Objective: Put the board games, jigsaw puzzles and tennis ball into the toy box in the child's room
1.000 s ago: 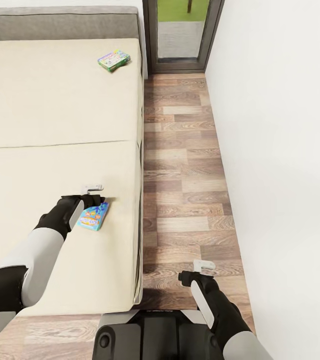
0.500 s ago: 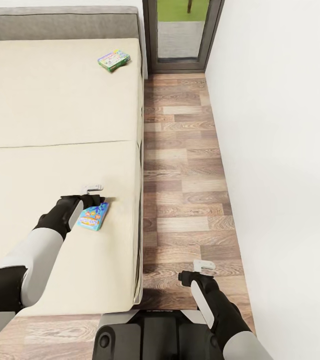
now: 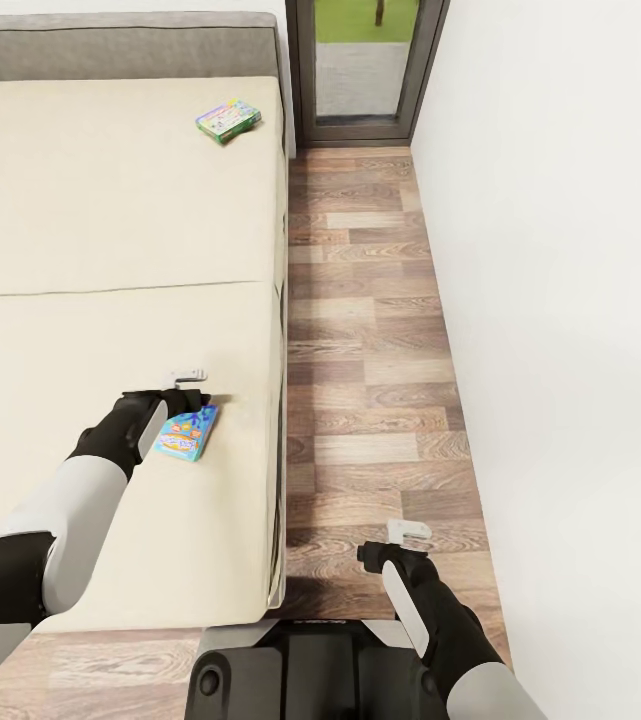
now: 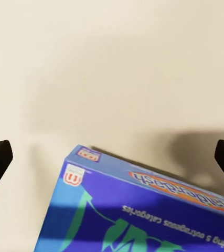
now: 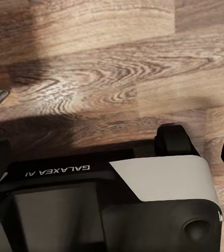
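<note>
While the left gripper hovers, two board games, one bed

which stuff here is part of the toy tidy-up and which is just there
Part of the job:
- blue board game on the bed, at the open left claw
- green board game near the headboard

Just there:
- wood floor
- window
- right claw, open above the floor

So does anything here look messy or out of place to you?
Only the toys: two board games lie loose on the bed, one near the headboard, one skewed by the left end effector, box. Nothing looks spilled or broken.
</note>
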Controlling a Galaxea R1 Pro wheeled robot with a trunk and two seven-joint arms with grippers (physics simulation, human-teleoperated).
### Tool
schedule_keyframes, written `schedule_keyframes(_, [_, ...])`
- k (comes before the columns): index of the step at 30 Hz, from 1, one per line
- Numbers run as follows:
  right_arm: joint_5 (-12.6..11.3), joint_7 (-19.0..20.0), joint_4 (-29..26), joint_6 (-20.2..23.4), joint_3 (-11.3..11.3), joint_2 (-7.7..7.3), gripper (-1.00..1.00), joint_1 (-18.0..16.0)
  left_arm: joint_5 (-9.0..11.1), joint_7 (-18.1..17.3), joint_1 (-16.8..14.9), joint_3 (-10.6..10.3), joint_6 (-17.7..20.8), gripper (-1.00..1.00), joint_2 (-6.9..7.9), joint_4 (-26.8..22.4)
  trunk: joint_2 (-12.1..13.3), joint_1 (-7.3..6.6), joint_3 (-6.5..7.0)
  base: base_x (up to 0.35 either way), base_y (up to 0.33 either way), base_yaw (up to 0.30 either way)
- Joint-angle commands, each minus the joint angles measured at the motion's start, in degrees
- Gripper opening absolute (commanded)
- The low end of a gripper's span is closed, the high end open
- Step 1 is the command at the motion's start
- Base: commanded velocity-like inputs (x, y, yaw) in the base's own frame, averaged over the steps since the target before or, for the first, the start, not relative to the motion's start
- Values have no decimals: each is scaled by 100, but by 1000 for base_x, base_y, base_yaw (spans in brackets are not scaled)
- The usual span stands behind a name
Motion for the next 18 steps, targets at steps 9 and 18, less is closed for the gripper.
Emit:
schedule_keyframes(9, [-58,-54,-6,13,11,0,100,-2,-72,-15,2,25,29,100,14,81,-2,3,-4,0,0,0])
schedule_keyframes(18, [-56,-54,-6,13,11,0,100,-2,-72,-16,2,20,68,100,33,79,-2,3,-4,-92,0,0])
